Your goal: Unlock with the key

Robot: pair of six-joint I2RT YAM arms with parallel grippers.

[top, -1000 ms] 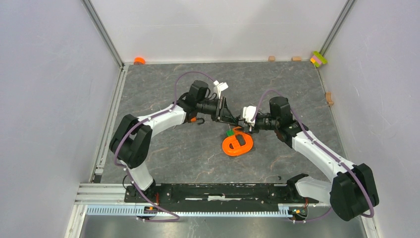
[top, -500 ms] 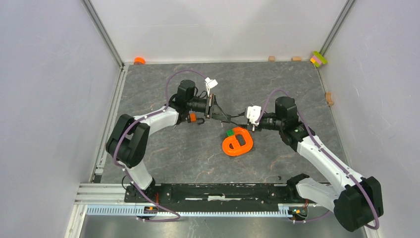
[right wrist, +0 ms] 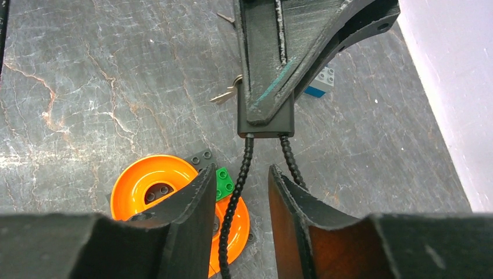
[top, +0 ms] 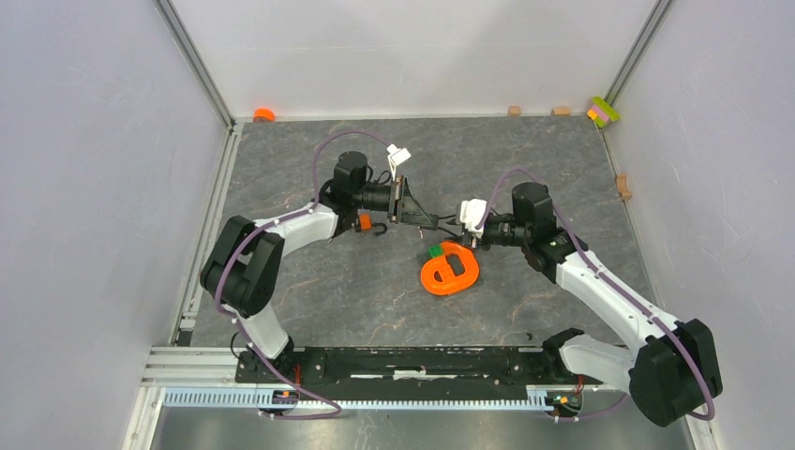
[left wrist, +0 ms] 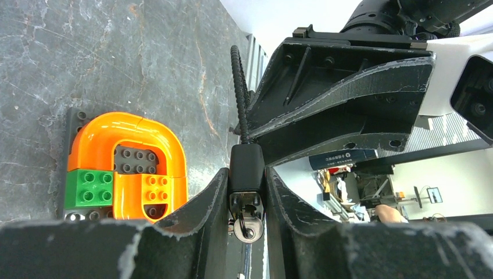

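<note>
My left gripper point(left wrist: 246, 174) is shut on the small black lock point(left wrist: 246, 165), whose silvery end point(left wrist: 247, 229) hangs between the fingers. From the lock a thin black cable point(right wrist: 239, 174) runs down between the fingers of my right gripper point(right wrist: 241, 171), which is open and not pinching it. A small silvery key blade point(right wrist: 225, 96) sticks out beside the lock body point(right wrist: 265, 119); its head is hidden. From above, both grippers meet mid-table, left gripper point(top: 427, 221) facing right gripper point(top: 461, 231). The orange padlock point(top: 364, 222) lies by the left arm.
An orange ring-shaped piece point(top: 450, 270) with a green brick point(top: 435, 251) lies on a dark plate just below the grippers. A blue brick point(right wrist: 321, 82) sits beyond the lock. Small blocks point(top: 514, 111) and an orange cap point(top: 263, 114) line the back wall.
The left arm has drawn back to the left with the lock. The right gripper first backed off, then came back left toward it, and its jaws have narrowed around the cable.
</note>
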